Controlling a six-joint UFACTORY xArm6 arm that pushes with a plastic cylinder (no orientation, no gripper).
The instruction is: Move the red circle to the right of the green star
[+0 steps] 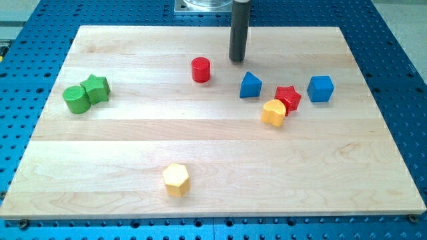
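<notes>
The red circle (201, 69) is a small red cylinder standing near the view's top middle of the wooden board (120, 143). The green star (96, 88) sits far to the view's left, touching a green circle (77, 99) at its lower left. My tip (237, 60) is at the end of the dark rod, a short way to the right of the red circle and slightly above it, not touching it.
A blue triangle-like block (250, 85) lies just below and right of my tip. A red star (288, 97) touches a yellow block (273, 113). A blue cube (320, 89) sits at the right. A yellow hexagon (177, 179) lies near the bottom.
</notes>
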